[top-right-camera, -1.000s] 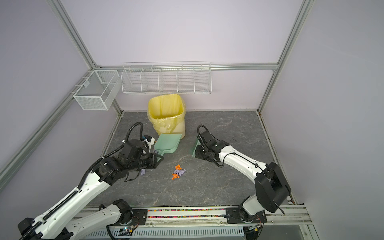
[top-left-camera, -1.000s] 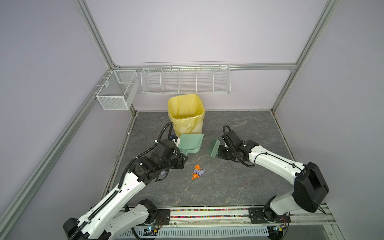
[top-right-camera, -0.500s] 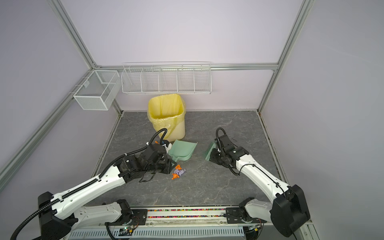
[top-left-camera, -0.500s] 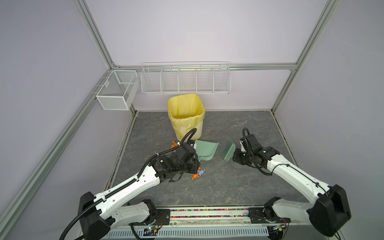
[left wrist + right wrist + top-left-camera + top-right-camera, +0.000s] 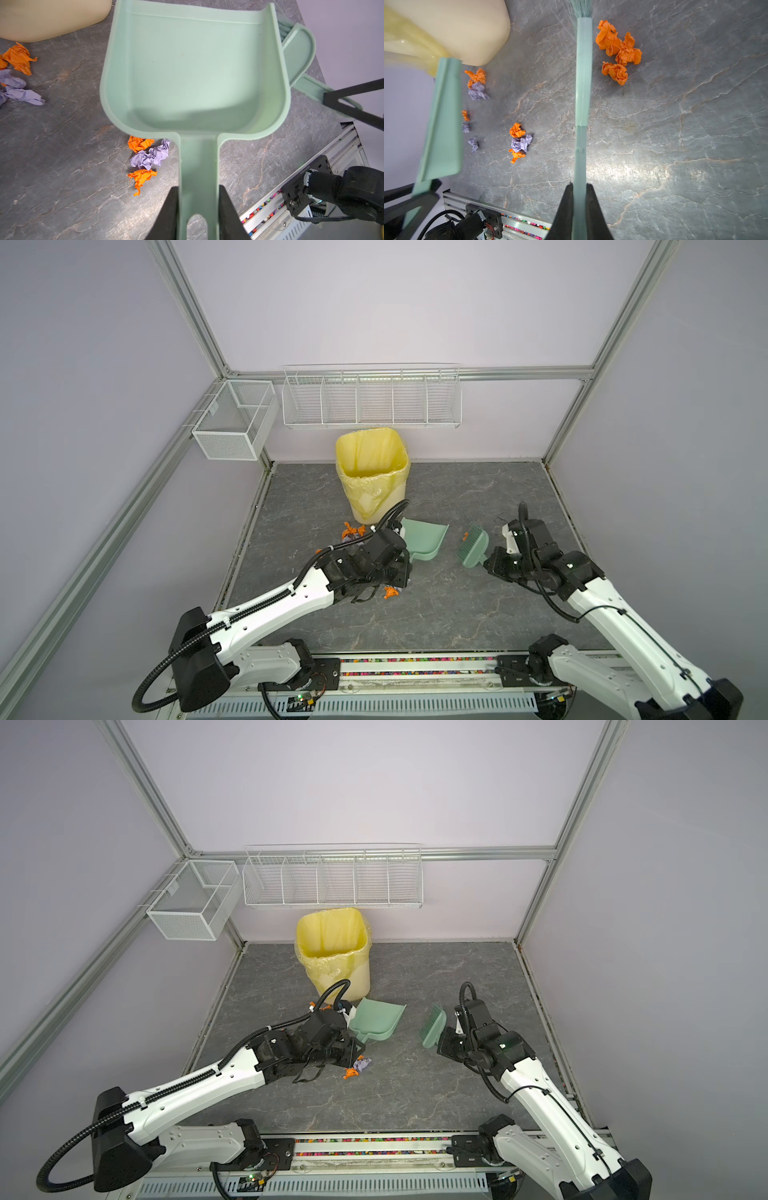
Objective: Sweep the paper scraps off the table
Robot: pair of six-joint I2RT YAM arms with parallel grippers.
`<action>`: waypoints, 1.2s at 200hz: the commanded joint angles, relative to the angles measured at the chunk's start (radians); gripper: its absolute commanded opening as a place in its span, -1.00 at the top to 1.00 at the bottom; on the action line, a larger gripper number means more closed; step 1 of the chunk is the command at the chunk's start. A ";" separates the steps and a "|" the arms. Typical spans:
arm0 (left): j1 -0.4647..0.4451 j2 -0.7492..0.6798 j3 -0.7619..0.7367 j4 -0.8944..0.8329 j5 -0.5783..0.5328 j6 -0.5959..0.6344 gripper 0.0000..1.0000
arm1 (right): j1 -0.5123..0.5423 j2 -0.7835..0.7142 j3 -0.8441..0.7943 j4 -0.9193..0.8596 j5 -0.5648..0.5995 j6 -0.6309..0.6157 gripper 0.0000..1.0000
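Observation:
My left gripper [image 5: 198,189] is shut on the handle of the mint-green dustpan [image 5: 195,72], which hangs empty over the table [image 5: 478,614]. A clump of orange and lilac paper scraps [image 5: 145,158] lies beside the handle, just in front of the pan; in both top views it shows at my left wrist [image 5: 357,1068]. More paper scraps [image 5: 349,531] lie by the bin's foot. My right gripper [image 5: 579,185] is shut on the handle of the green brush [image 5: 583,83], held to the right of the dustpan [image 5: 424,541]. Three orange wads [image 5: 618,52] lie beside the brush head.
A bin with a yellow liner [image 5: 371,472] stands at the back middle, just behind the dustpan. Two white wire baskets [image 5: 372,396] [image 5: 235,418] hang on the back and left walls. A silver rail [image 5: 415,668] runs along the table's front edge.
Both arms have swung right and a little toward the front. The dustpan has moved a little to the right, and the brush has moved right with it.

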 commanded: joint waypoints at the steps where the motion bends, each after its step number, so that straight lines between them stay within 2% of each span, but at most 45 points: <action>1: -0.020 0.024 0.039 0.018 -0.034 0.000 1.00 | -0.008 0.006 0.074 -0.064 0.019 -0.080 0.87; 83: -0.094 0.102 0.047 0.054 -0.058 -0.006 1.00 | -0.020 0.123 0.240 -0.230 0.125 -0.273 0.86; 152: -0.138 0.163 0.032 0.110 -0.072 0.014 1.00 | -0.026 0.167 0.290 -0.251 0.268 -0.335 0.85; 218: -0.157 0.227 0.034 0.132 -0.063 0.040 1.00 | -0.043 0.282 0.347 -0.270 0.263 -0.382 0.83; 240: -0.161 0.247 0.035 0.132 -0.061 0.048 1.00 | -0.043 0.324 0.373 -0.284 0.303 -0.387 0.81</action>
